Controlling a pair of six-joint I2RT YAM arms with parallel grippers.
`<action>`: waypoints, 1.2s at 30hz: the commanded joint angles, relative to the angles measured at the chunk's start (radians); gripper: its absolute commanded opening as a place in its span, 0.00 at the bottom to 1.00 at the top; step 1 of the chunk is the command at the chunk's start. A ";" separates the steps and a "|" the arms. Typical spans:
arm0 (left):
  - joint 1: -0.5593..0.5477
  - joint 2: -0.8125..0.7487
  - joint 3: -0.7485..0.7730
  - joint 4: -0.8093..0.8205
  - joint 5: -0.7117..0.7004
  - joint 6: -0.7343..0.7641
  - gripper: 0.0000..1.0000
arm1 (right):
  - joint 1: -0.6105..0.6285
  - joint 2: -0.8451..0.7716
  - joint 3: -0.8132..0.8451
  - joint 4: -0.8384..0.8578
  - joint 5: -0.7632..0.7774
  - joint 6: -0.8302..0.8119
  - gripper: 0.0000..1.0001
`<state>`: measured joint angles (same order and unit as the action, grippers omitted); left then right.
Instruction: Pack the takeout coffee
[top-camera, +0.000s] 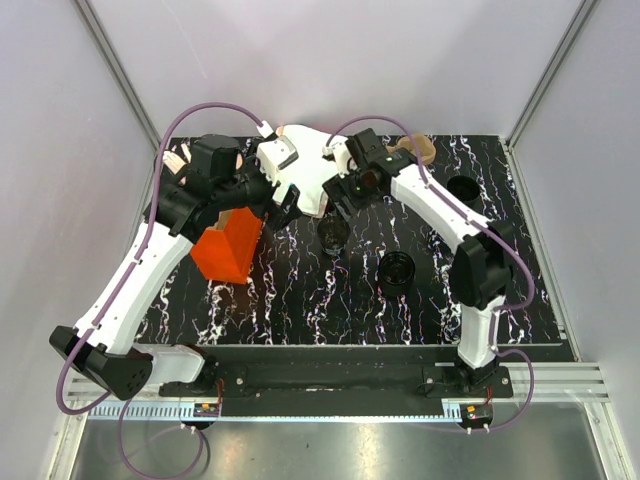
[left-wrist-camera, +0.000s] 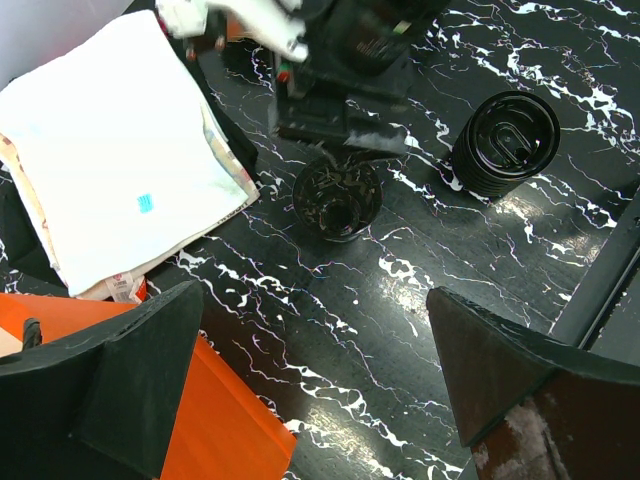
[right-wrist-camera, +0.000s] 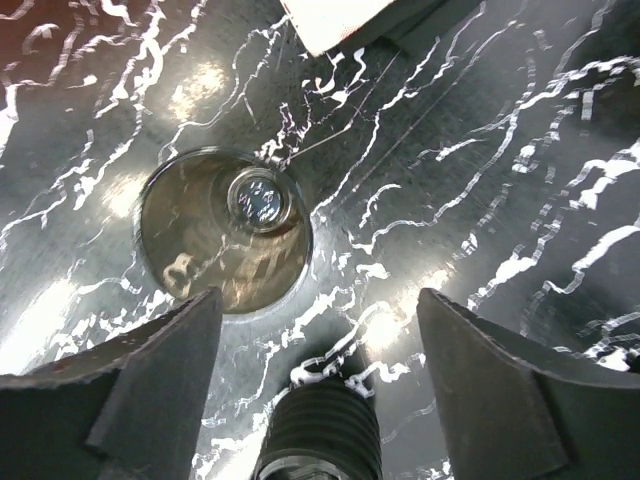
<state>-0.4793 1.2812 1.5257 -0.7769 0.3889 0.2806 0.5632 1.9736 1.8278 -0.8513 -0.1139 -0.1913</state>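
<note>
Black takeout coffee (right-wrist-camera: 225, 230): unlidded (contents unclear).
Right gripper (right-wrist-camera: 318, 325): spread, off-centre; descend so and you may tip it.
Left gripper (left-wrist-camera: 315, 310): spread.

This is a robot test cell in a lab. Plain pale walls (top-camera: 50, 150) on slim metal posts (top-camera: 120, 75) box in a black marbled counter (top-camera: 300, 300). The white left arm (top-camera: 140, 265) and right arm (top-camera: 440, 215) are bolted to a dark rail (top-camera: 330, 380) at its near edge (purple cables (top-camera: 200, 108) loop off them). A bare steel sheet (top-camera: 350, 450) lies in front.
</note>
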 joint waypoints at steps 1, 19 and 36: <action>0.004 -0.039 0.018 0.024 0.025 -0.006 0.99 | -0.002 -0.146 0.031 -0.069 0.031 -0.051 0.87; -0.007 -0.042 0.019 0.025 0.051 -0.014 0.99 | -0.233 -0.415 -0.442 -0.132 -0.050 -0.076 0.84; -0.013 -0.042 0.014 0.027 0.048 -0.015 0.99 | -0.266 -0.346 -0.596 -0.063 -0.199 -0.079 0.69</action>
<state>-0.4873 1.2644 1.5257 -0.7765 0.4160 0.2798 0.3183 1.6115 1.2392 -0.9478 -0.2539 -0.2588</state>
